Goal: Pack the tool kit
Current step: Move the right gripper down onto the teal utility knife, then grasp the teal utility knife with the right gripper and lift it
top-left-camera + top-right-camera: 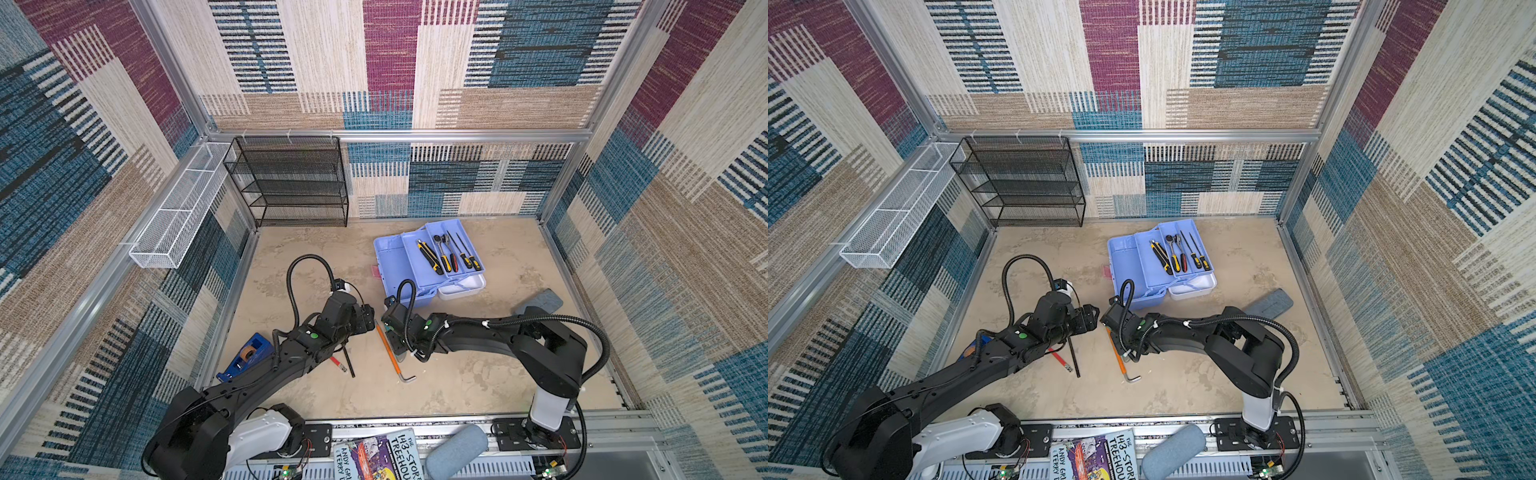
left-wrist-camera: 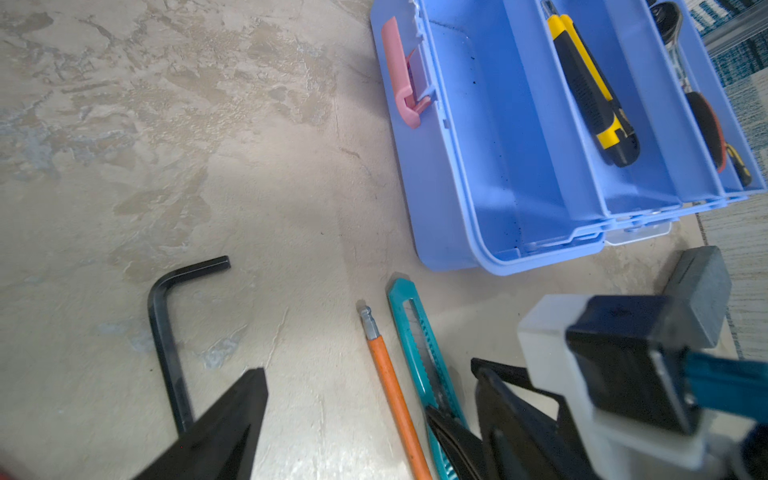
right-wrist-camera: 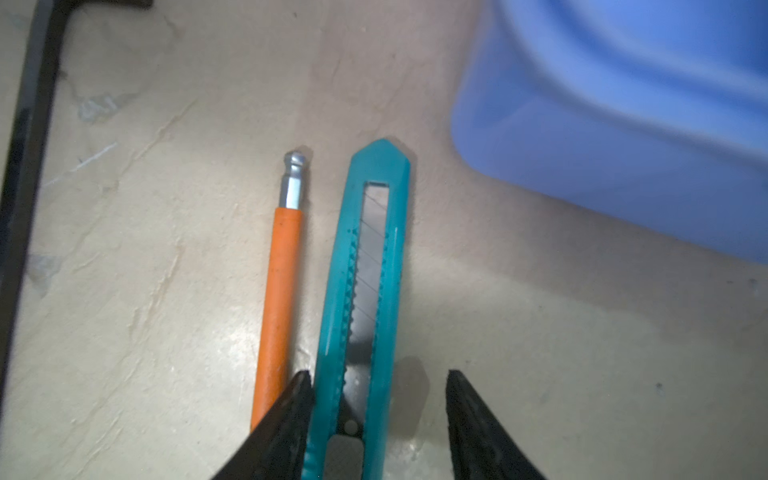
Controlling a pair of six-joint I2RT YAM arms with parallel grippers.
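Observation:
The tool kit point(image 1: 392, 266) point(image 1: 1125, 266) stands open at the back of the table, its lavender trays point(image 2: 648, 166) holding several tools and its white lid point(image 1: 465, 286) lying under them. On the table lie a teal utility knife point(image 3: 365, 270) point(image 2: 415, 332), an orange hex key point(image 3: 282, 291) point(image 1: 388, 349), a black hex key point(image 2: 166, 332) point(image 1: 348, 363) and a red tool point(image 1: 338, 363). My right gripper point(image 3: 379, 374) point(image 1: 392, 330) is open astride the teal knife, one finger touching its side. My left gripper point(image 2: 368, 370) point(image 1: 368, 318) hovers open and empty beside it.
A dark blue tape dispenser point(image 1: 245, 357) sits at the left edge and a grey pouch point(image 1: 540, 301) at the right. A black mesh rack point(image 1: 291, 183) and a white wire basket point(image 1: 178, 208) line the back left. A book point(image 1: 378, 457) lies on the front rail.

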